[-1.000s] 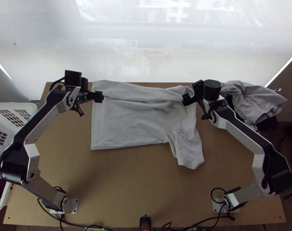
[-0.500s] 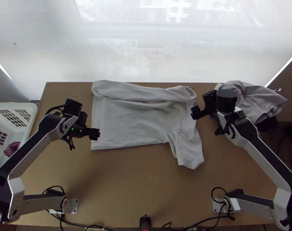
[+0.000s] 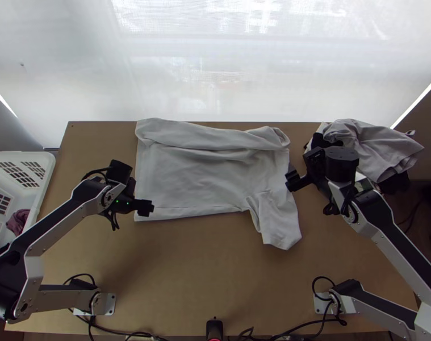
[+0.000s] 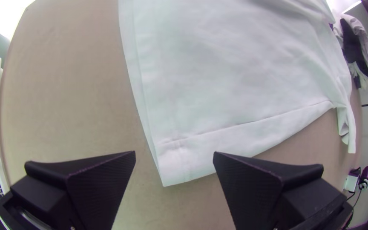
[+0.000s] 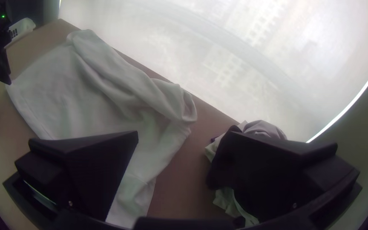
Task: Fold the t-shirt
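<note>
The light grey t-shirt lies on the table in the top view, its far side folded over in a long, loose strip and one sleeve pointing toward the near edge. My left gripper is over the shirt's near left corner; in the left wrist view the left gripper is open, with the shirt's corner beyond the gap. At the shirt's right edge, above the sleeve, is my right gripper. The right wrist view has the right gripper open, holding nothing, with the shirt beyond.
A heap of grey and dark clothes lies at the table's far right corner. At the left edge stands a white basket with a dark reddish cloth in it. Bare wood stretches along the near side.
Both grippers have come away from the shirt's folded far strip. The left one moved toward the near side, down to the near left corner; the right one moved right and nearer. The shirt looks unchanged.
</note>
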`<action>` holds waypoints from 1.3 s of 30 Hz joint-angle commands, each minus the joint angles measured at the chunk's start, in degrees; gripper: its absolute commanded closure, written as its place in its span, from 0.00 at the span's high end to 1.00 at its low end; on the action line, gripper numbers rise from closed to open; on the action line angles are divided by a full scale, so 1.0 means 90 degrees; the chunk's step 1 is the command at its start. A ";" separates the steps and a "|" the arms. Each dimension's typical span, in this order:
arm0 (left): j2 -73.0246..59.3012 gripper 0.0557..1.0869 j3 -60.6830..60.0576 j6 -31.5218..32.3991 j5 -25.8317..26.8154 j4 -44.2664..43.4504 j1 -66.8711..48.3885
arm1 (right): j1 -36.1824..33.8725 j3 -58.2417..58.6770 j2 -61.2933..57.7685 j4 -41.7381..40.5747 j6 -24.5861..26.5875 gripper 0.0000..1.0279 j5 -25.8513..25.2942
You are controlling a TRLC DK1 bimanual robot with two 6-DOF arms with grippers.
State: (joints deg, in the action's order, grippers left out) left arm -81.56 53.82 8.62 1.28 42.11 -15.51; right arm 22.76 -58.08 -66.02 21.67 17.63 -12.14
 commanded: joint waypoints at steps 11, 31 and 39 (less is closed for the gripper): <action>-0.0528 0.68 -0.0219 0.0058 -0.0054 -0.0489 -0.0279 | -0.0078 0.0165 0.0177 0.0053 -0.0015 0.96 0.0001; -0.0098 0.04 -0.0326 -0.0030 -0.0074 -0.0665 -0.0250 | 0.1787 0.0966 0.0890 0.2465 -0.0123 0.96 0.0675; 0.0039 0.04 -0.0346 -0.0040 -0.0074 -0.0645 -0.0142 | 0.2666 0.1991 0.1203 0.3354 -0.0328 0.95 0.0949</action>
State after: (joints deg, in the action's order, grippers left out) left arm -82.28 50.94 8.34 0.67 36.29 -17.58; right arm 40.16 -46.76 -57.25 45.17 16.03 -5.91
